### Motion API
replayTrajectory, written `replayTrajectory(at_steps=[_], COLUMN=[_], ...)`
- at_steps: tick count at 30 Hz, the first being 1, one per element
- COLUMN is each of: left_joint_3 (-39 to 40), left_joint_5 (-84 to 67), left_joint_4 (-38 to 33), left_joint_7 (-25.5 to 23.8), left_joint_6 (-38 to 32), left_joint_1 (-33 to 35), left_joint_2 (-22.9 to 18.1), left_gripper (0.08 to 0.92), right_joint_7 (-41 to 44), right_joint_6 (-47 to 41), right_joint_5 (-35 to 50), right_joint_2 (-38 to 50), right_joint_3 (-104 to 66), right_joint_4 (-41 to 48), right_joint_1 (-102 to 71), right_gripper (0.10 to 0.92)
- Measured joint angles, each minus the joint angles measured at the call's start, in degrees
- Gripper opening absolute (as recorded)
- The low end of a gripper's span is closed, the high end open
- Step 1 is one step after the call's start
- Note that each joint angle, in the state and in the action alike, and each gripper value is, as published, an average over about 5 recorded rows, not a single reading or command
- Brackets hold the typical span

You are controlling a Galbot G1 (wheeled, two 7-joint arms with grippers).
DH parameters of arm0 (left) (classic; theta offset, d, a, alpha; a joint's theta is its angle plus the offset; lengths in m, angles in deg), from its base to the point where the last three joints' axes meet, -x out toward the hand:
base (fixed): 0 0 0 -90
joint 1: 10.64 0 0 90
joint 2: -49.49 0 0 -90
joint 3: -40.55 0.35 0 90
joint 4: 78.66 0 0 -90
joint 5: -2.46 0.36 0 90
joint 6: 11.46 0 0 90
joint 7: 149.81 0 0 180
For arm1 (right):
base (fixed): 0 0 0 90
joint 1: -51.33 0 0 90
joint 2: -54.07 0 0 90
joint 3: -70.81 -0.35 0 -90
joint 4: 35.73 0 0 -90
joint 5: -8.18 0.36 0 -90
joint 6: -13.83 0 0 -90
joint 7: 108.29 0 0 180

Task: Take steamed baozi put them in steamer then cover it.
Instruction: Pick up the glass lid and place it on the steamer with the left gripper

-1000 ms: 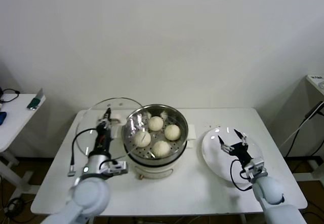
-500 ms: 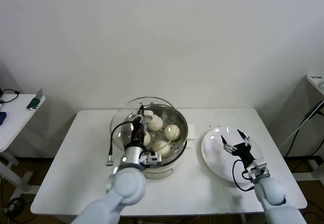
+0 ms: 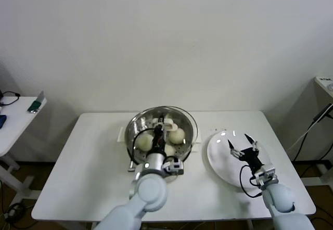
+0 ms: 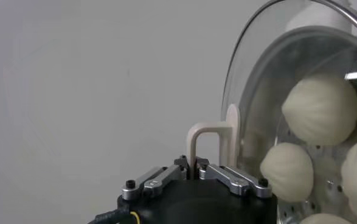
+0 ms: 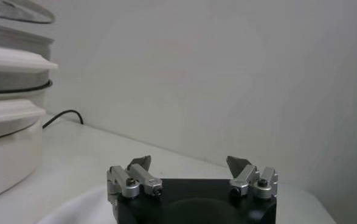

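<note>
The steamer (image 3: pixel 130 136) stands mid-table with several baozi (image 3: pixel 177 135) in its steel basket. Held over it is the glass cover (image 3: pixel 184 118), and my left gripper (image 3: pixel 163 122) is shut on its cream handle. In the left wrist view the jaws of the left gripper (image 4: pixel 192 164) pinch the handle (image 4: pixel 198 137), and the cover (image 4: pixel 251 91) stands tilted beside it. The baozi (image 4: pixel 321 109) show through the glass. My right gripper (image 3: pixel 245 148) hovers open over the white plate (image 3: pixel 221 160), with nothing between its fingers (image 5: pixel 138 165).
The white plate lies to the right of the steamer, near the table's right end. A cable (image 5: pixel 62 115) runs behind the steamer's white base (image 5: pixel 5 137). A side table (image 3: pixel 18 118) with small items stands at far left.
My left gripper has carried the cover from the table left of the steamer rightward to over the basket. The right gripper has hardly moved.
</note>
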Motion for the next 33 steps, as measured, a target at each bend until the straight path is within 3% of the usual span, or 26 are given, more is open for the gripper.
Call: replayTrajectory(at_steps=[33], left_joint_3=[-0.8], left_joint_5=[2.2], left_joint_4=[3.6], left_joint_7=[-0.4], left_joint_6=[0.0], left_joint_1=[-0.8], left_joint_2=[0.0], left_gripper=[0.147], right_joint_7=[0.8], right_joint_6=[0.8], right_joint_5=[-0.9], right_joint_2=[-0.6], right_joint_3=[-1.3], right_joint_4=[-0.6], right_joint_1=[-0.9], right_gripper=[0.823])
